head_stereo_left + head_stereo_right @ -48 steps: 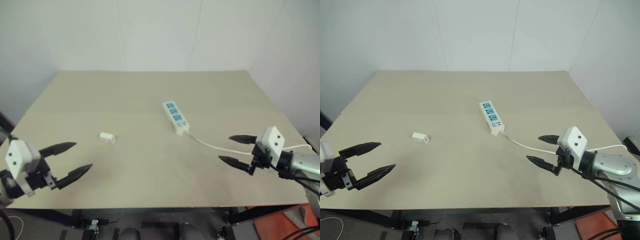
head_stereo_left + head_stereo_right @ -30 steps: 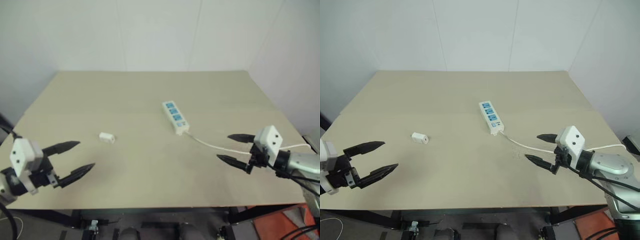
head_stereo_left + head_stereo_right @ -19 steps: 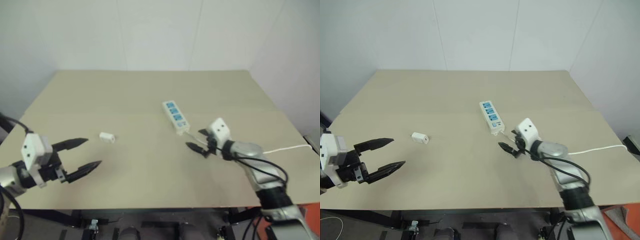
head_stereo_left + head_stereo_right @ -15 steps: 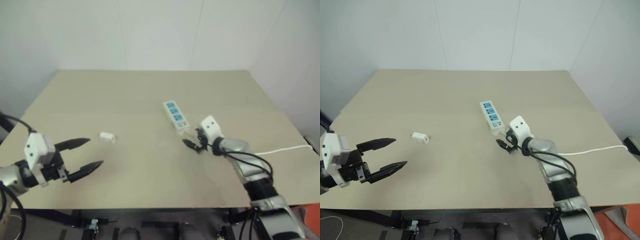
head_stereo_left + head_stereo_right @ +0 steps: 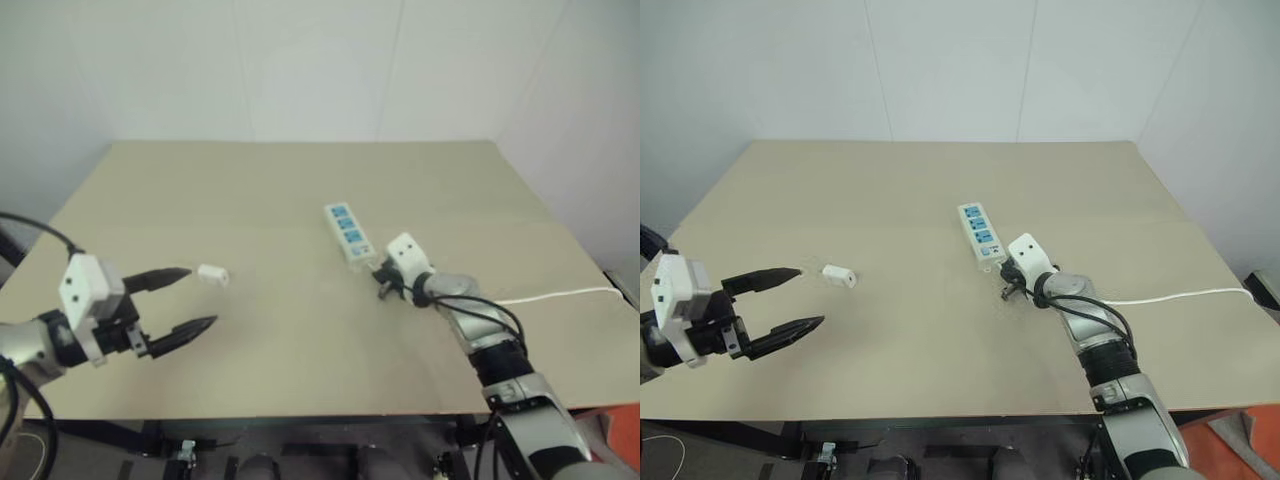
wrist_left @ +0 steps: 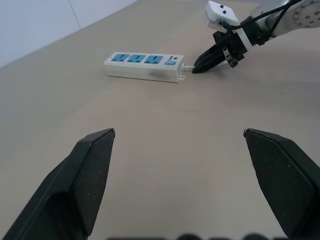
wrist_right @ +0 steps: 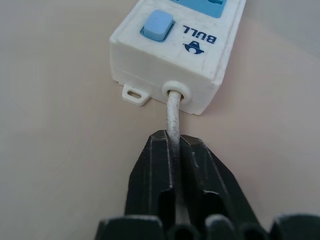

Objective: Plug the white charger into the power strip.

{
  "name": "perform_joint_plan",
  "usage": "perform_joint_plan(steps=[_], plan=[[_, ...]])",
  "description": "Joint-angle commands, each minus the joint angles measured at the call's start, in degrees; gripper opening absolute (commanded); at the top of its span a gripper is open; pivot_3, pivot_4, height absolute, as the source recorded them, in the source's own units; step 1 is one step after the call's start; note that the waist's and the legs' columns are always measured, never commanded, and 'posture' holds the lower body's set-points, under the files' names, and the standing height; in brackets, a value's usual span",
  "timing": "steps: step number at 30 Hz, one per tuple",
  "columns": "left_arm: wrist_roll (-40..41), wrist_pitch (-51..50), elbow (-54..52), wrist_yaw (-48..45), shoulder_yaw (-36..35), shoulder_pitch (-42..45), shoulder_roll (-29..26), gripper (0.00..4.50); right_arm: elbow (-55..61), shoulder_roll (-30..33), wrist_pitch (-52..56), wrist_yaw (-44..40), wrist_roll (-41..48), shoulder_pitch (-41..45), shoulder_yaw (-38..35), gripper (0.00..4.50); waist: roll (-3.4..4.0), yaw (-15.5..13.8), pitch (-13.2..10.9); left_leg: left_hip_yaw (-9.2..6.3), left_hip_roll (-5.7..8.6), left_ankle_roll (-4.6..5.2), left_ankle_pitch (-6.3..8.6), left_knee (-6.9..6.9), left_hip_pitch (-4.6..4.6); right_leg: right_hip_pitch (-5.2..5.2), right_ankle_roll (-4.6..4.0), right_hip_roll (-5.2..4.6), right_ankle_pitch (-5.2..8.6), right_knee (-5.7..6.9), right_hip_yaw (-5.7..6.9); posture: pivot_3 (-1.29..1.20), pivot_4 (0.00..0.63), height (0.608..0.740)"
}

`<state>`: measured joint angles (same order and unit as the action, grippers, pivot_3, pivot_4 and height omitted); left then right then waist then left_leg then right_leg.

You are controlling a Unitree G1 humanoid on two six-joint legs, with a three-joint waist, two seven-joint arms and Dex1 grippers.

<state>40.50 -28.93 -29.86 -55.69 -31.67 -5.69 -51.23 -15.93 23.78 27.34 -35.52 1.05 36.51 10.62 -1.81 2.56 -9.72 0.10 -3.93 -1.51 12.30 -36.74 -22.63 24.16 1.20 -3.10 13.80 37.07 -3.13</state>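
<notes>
My left hand (image 5: 790,299) is hovering over the left front part of the table (image 5: 890,190), its two black fingers (image 6: 90,170) standing wide apart with nothing between them. Just beyond the upper fingertip, the white charger (image 5: 838,275) is lying on the table, near my left hand but not touching it. My left wrist view is looking across the bare tabletop between those spread fingers and is catching the power strip (image 6: 144,66) side-on, with its three blue sockets in a row and the small switch at the end nearest my other hand.

Toward the middle of the table, the power strip is lying flat and slightly slanted, well apart from the charger. Its thin white cable (image 5: 1180,297) is leaving the near end and running off to the right edge of the table.

My right hand (image 5: 1009,282) is sitting right at that near end of the strip, its fingers (image 7: 160,175) pressed together and clamped on the cable. From the head views I am seeing only that the hand is meeting the strip's end; the right wrist view is giving the detail: the cable is passing straight down between the two closed fingers just below the round collar where it enters the strip's housing, beside a little mounting tab. The same close view is showing the blue switch and a printed brand mark on the strip's top face. The fingertips are just short of the housing itself.
</notes>
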Motion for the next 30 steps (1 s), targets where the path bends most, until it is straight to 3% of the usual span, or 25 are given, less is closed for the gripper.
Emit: perform_joint_plan(steps=[1, 6, 12, 19, 25, 30], plan=[[0.8, -0.3, -0.7, 0.2, 0.3, 1.3, -1.0, 4.5, 9.0, 2.4, -5.6, -9.6, 4.8, -4.8, 0.0, 0.02, 0.0, 0.0, 0.0, 0.0, 0.0, 0.0, 0.0, 0.0, -0.01, 0.0, 0.0, 0.0, 0.0, -0.02, 0.0, 0.0, 0.15, 0.74], [0.5, 0.3, 1.0, -1.0, 0.5, 1.9, -1.5, 4.5, 18.5, 8.3, -15.1, -22.0, 11.4, -15.6, -2.7, 0.02, 0.0, 0.2, 0.0, 0.01, 0.0, 0.04, 0.02, 0.02, 0.01, -0.01, 0.05, 0.0, 0.03, -0.01, -0.01, 0.0, 0.15, 0.74], [-0.7, 2.3, 4.3, -3.3, 2.3, 3.5, -1.7, 4.5, 15.2, 12.1, -21.2, -24.1, 9.3, -19.5, -2.9, 0.02, -0.02, 0.1, 0.0, 0.07, 0.0, 0.03, 0.02, 0.01, 0.31, -0.2, 0.38, 0.0, 0.22, 0.01, -0.07, 0.0, 0.15, 0.74], [-1.8, 4.3, 6.8, -5.8, 3.5, 4.0, -1.5, 4.5, 12.4, 10.3, -24.3, -18.8, 8.5, -19.5, -4.8, 2.37, -0.04, -0.1, 0.0, 0.1, 0.0, 0.03, 0.02, 0.01, 0.15, -0.07, 0.21, 0.02, 0.12, -0.01, -0.14, 0.0, 0.15, 0.74], [-2.5, 6.2, 8.9, -8.2, 2.9, 3.5, -1.4, 4.5, 18.5, 9.3, -20.5, -21.2, 20.9, -24.4, -12.3, 4.44, -0.05, -0.5, 0.0, 0.11, 0.01, 0.03, 0.02, 0.01, 0.19, -0.13, 0.23, 0.01, 0.13, 0.0, -0.13, 0.0, 0.15, 0.74], [-2.7, 7.2, 9.9, -9.1, 2.7, 3.3, -1.4, 4.5, 22.9, 3.9, -22.5, -17.6, 21.8, -27.1, -11.3, 4.48, -0.04, 0.0, 0.0, 0.11, -0.01, 0.03, 0.02, 0.01, 0.28, -0.17, 0.4, 0.03, 0.23, 0.02, -0.14, 0.0, 0.15, 0.74]])
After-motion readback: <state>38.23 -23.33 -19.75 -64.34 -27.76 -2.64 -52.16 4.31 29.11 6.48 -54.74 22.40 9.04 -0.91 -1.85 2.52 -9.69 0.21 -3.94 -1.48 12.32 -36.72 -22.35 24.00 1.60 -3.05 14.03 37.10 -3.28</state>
